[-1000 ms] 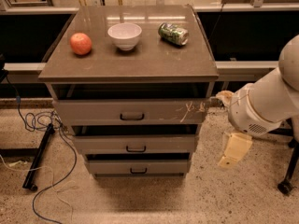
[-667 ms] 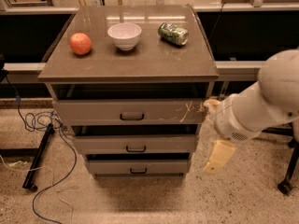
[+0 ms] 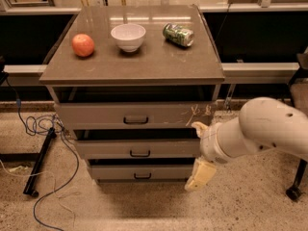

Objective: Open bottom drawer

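Observation:
A grey-taupe cabinet has three drawers stacked below its top. The bottom drawer [image 3: 139, 172] is the narrowest, with a plain front and a small black bar handle [image 3: 142, 176] at its centre; it looks shut. Above it sit the mid-width drawer [image 3: 137, 148] and the widest drawer [image 3: 134, 115] with white scratches at its right end. My gripper [image 3: 200, 173] hangs at the end of the white arm [image 3: 260, 131], just right of the bottom drawer's right end and apart from the handle.
On the cabinet top [image 3: 132, 61] lie a red apple [image 3: 83, 44], a white bowl [image 3: 128, 36] and a green can [image 3: 178, 34] on its side. Blue cables [image 3: 43, 129] and a black stand leg [image 3: 39, 162] lie on the floor at left. A black caster [image 3: 294, 192] stands at right.
My arm and gripper have moved down and slightly left, from right of the cabinet toward the right end of the lower drawers. The drawers have not moved.

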You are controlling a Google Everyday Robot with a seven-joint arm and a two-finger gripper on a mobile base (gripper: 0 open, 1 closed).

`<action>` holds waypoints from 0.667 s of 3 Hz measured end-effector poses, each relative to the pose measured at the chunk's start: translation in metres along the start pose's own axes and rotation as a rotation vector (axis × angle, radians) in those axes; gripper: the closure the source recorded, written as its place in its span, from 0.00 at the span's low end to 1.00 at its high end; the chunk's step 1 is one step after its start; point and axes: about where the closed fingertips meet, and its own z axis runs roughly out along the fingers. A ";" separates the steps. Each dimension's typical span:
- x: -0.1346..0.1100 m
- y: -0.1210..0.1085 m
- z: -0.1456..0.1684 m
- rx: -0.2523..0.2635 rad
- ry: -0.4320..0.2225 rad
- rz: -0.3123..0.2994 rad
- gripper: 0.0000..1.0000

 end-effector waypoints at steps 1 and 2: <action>0.013 0.002 0.030 0.006 -0.056 0.003 0.00; 0.034 0.002 0.063 -0.025 -0.063 0.040 0.00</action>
